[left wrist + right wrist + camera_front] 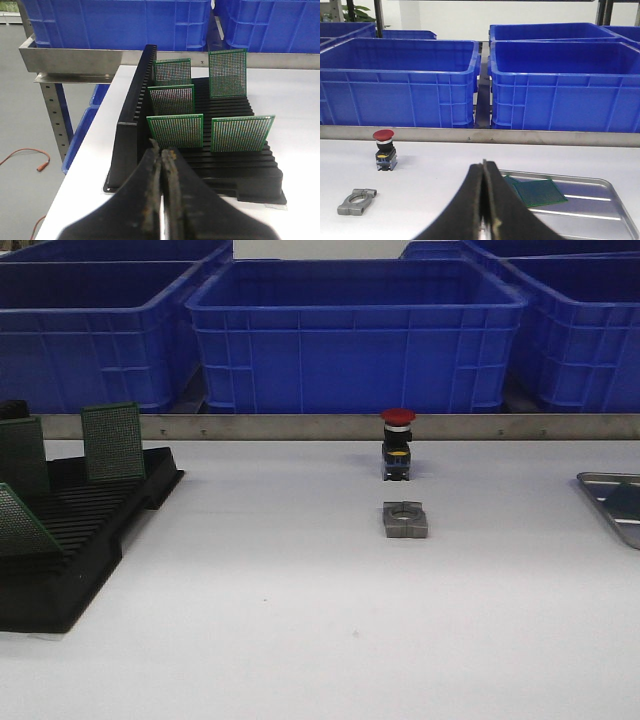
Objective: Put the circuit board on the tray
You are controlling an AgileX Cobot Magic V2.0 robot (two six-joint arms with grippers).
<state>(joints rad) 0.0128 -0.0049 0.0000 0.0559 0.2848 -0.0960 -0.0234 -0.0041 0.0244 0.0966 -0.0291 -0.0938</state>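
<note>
Several green circuit boards stand upright in the black slotted rack (240, 165), the nearest one (175, 131) just beyond my left gripper (163, 148), which is shut and empty. In the front view the rack (70, 540) sits at the left with boards (112, 442) in it. The silver tray (590, 200) lies on the table at the right; a green circuit board (540, 191) lies flat in it. My right gripper (484, 164) is shut and empty, in front of the tray. The tray's corner shows in the front view (612, 502). Neither gripper shows in the front view.
A red-capped push button (397, 443) and a grey metal clamp (405, 520) stand mid-table; they also show in the right wrist view, the button (385, 149) and the clamp (356, 201). Big blue crates (355, 330) line a metal rail behind the table. The table's left edge is beside the rack.
</note>
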